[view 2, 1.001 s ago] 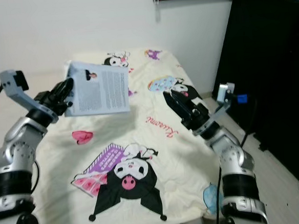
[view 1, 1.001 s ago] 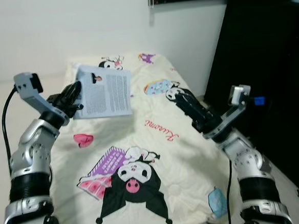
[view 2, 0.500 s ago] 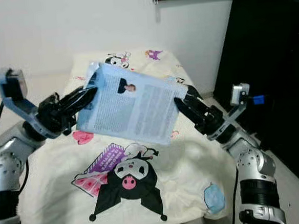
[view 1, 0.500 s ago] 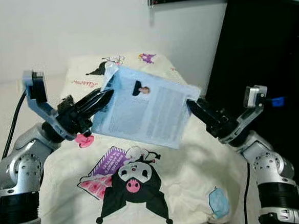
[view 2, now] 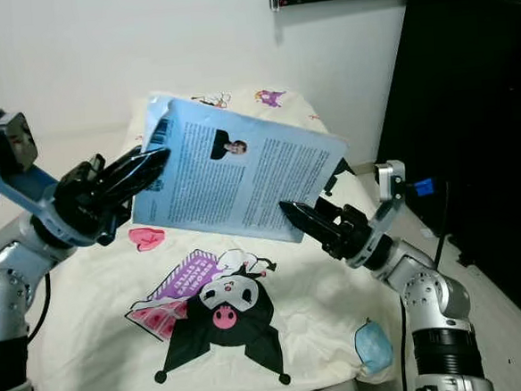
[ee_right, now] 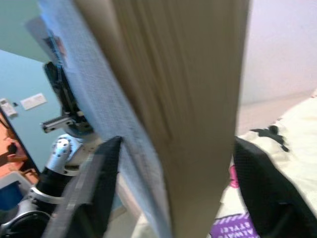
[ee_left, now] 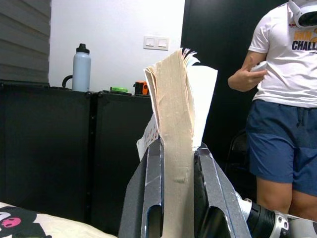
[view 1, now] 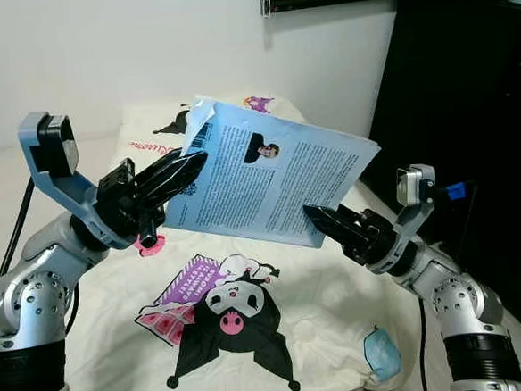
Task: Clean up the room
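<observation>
Nearest to us, a small pale blue figure is printed at the foot corner of the soft cream bedspread printed with black-and-pink cartoon figures (view 1: 277,311), which covers the bed in gentle wrinkles; above it we hold a thick pale blue paperback book (view 1: 273,181), its flat cover carrying dense black text and a small portrait, tilted in the air between our two arms; our right gripper (view 1: 331,229) has its long black fingers spread to either side of the book's lower edge, the cream block of pages lying between them, not yet visibly pinched; our left gripper (view 1: 180,172) clamps the book's upper left corner, its metal-faced fingers (ee_left: 153,183) pressed flat against both sides of the page block; beyond the bed stand a plain white wall (view 1: 143,51) and a tall matte black cabinet (view 1: 468,100).
</observation>
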`<state>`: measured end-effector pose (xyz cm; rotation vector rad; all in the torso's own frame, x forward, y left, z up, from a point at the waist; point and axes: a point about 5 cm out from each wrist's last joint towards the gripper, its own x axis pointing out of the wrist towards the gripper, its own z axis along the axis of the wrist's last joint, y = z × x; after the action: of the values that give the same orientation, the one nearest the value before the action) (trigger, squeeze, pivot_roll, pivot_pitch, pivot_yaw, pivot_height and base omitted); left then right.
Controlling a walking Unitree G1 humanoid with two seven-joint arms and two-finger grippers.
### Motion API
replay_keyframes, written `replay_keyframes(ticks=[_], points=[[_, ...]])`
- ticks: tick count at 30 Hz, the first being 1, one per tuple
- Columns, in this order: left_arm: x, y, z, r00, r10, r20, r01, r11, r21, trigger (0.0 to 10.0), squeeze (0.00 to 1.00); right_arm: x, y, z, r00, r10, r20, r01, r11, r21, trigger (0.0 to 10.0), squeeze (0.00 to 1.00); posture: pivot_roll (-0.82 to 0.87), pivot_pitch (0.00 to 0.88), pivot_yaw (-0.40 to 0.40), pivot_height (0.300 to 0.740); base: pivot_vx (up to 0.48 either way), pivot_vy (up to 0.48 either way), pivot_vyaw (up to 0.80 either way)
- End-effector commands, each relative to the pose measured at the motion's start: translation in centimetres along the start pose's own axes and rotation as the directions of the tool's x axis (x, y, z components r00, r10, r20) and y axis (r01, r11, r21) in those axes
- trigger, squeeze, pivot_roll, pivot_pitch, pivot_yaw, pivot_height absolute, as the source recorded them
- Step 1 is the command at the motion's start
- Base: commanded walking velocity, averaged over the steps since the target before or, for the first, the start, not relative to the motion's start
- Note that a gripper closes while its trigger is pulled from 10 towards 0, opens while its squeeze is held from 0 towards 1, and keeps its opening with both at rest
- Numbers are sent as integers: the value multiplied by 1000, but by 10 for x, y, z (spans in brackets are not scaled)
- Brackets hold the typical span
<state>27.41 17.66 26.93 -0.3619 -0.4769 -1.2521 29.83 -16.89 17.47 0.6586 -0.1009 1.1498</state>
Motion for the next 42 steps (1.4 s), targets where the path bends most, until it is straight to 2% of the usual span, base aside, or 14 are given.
replay_keyframes(ticks=[1,18,19,26,28,30,31,32,34,35,36,37,41,42], points=[[2,-4,2,999,-44,15,44,999,-4,10000,0,-1,3,1,1000,19,9,-19,1000,6,0,0,-125,0,-9,496,0,0,0],[-13,27,-15,975,221,-33,-220,975,37,10000,0,-1,4,8,999,37,30,-37,999,-4,0,0,-120,0,-15,496,0,0,0],[-15,34,-20,958,283,-35,-283,959,19,10000,1000,0,2,8,999,22,34,-21,1000,-11,0,0,-119,0,-16,496,0,0,0],[-24,50,-28,898,440,-17,-440,898,16,10000,1000,1,-8,6,996,-72,49,74,996,-41,0,0,-120,0,-19,496,0,0,0],[-41,70,-26,796,605,22,-605,796,12,10000,1000,-1,-20,8,981,-176,85,180,982,-48,0,0,-120,0,-19,496,0,0,0],[-48,76,-25,754,656,38,-657,754,7,10000,1000,-2,-24,9,973,-207,98,213,976,-48,0,0,-120,0,-18,496,0,0,0],[-68,89,-25,617,785,50,-786,618,-11,10000,1000,-6,-34,9,947,-303,109,309,950,-41,0,0,-126,0,-19,496,0,0,0],[-68,89,-25,617,785,50,-786,618,-11,10000,1000,-6,-34,9,947,-303,109,309,950,-41,0,0,-126,0,-19,496,0,0,0],[-100,100,-26,396,916,69,-916,399,-36,10000,1000,-12,-46,9,898,-423,123,429,903,-32,0,0,-131,0,-20,496,0,0,0],[-100,100,-26,396,916,69,-916,399,-36,10000,1000,-12,-46,9,898,-423,123,429,903,-32,0,0,-131,0,-20,496,0,0,0],[-116,101,-32,291,955,53,-955,293,-33,10000,1000,-14,-50,6,881,-456,122,463,886,-31,0,0,-136,0,-16,496,0,0,0],[-125,101,-36,239,970,42,-970,241,-25,10000,1000,-15,-51,4,876,-467,122,474,880,-32,0,0,-136,0,-16,496,0,0,0],[-137,101,-47,153,988,4,-988,153,-19,10000,1000,-12,-53,2,863,-487,133,494,869,-21,0,0,-145,0,-12,496,0,0,0],[-138,101,-52,120,993,-15,-993,120,5,10000,345,-11,-54,1,856,-499,134,505,863,-13,0,0,-145,0,-13,496,0,0,0]])
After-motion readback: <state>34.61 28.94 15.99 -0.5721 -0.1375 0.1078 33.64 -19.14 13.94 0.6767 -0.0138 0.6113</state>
